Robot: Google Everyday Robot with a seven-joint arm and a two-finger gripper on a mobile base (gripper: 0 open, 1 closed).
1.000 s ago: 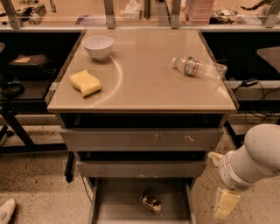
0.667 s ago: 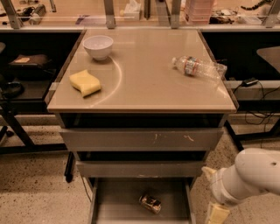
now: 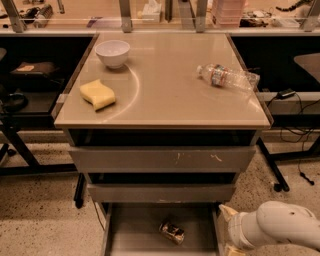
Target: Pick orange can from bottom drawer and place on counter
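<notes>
The orange can (image 3: 171, 232) lies on its side on the grey floor of the open bottom drawer (image 3: 137, 225), near the middle. My gripper (image 3: 229, 231) is low at the drawer's right wall, to the right of the can and apart from it, on the end of my white arm (image 3: 275, 230); its lower part is cut off by the bottom edge of the view. The beige counter (image 3: 170, 95) tops the cabinet above.
On the counter are a white bowl (image 3: 112, 52) at the back left, a yellow sponge (image 3: 97, 94) at the left and a clear plastic bottle (image 3: 227, 77) lying at the right. Two closed drawer fronts (image 3: 160, 159) sit above the open drawer. A cluttered bench (image 3: 160, 12) runs behind.
My arm has moved down and left, from beside the cabinet's right side to the bottom drawer's right wall. The can and the things on the counter have not moved.
</notes>
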